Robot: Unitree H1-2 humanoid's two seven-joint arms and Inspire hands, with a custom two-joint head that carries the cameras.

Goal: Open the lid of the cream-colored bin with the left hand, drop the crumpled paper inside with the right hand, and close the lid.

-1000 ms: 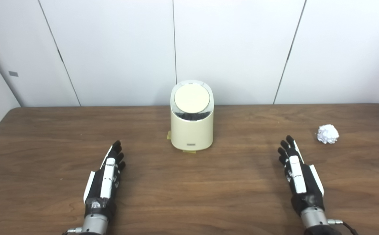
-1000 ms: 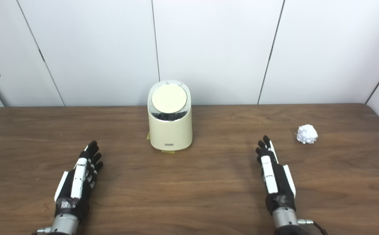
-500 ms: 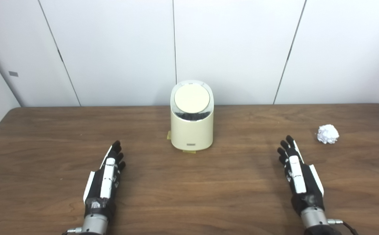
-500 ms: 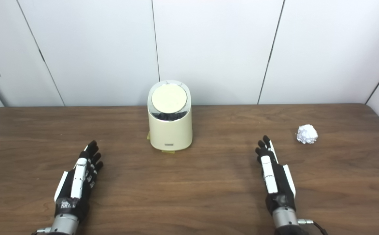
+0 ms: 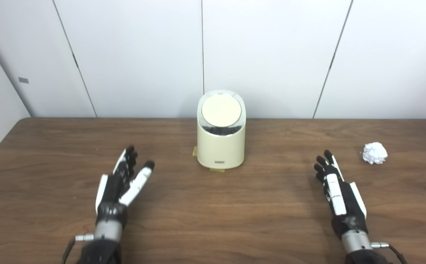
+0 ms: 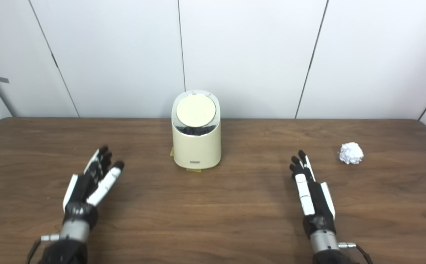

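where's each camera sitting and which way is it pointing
Left eye view: on the head, looking forward and down across the table at the cream-colored bin; both arms enter from the bottom edge, left hand and right hand open.
Right eye view: beside it, a little to the right, facing the same way; same arms and hands, everything sitting further left in frame.
Shared: bin with closed lid, crumpled paper at far right, white wall panels behind.
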